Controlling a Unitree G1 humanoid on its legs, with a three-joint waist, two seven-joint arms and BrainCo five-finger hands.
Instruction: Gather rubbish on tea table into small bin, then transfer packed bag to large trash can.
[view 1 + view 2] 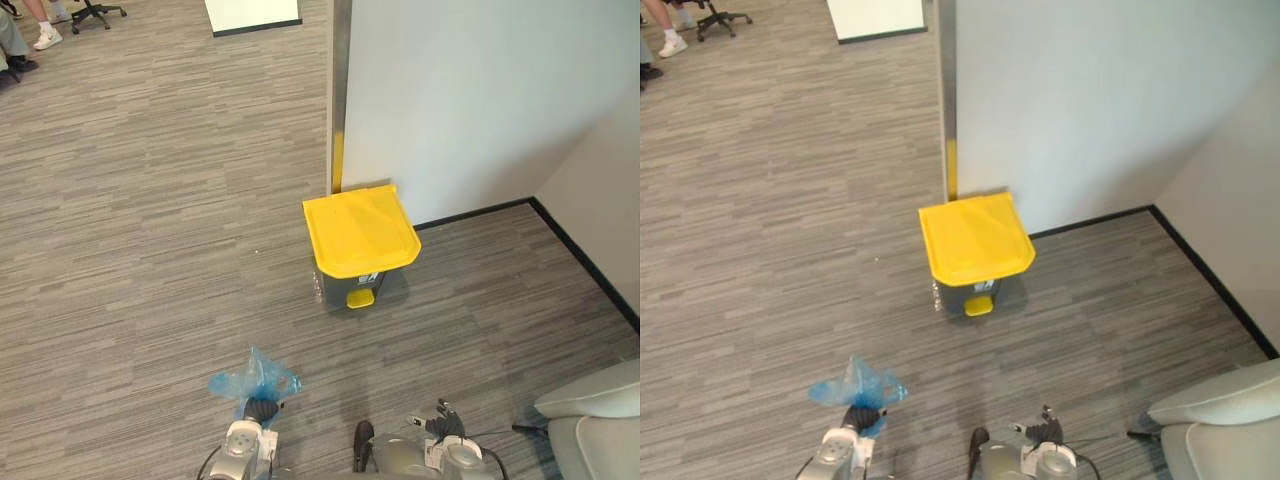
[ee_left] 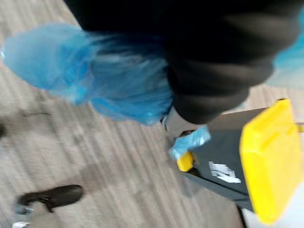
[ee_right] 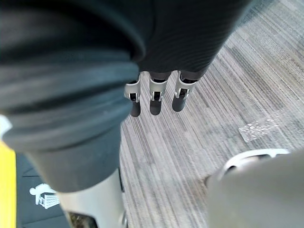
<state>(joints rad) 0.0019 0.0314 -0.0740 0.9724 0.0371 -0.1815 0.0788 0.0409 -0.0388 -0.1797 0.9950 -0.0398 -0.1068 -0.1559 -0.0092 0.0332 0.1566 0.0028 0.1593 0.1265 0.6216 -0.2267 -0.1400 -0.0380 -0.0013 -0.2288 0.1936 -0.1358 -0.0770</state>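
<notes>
The blue rubbish bag (image 1: 255, 378) is held clenched in the left hand (image 1: 260, 409), near the large trash can (image 1: 335, 286) - the right hand (image 3: 154, 95) is left with relaxed fingers. With the yellow lid (image 1: 360, 232) shut, the bag could be dropped on top.

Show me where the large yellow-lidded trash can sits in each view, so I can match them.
Left eye view: trash can at centre, against the wall.
Right eye view: centre, slightly left.
Left wrist view: beyond the blue bag, seen side-on.
Right wrist view: dark body beside the right hand.
Shared landmark: its yellow pedal, in eye and left wrist views.
</notes>
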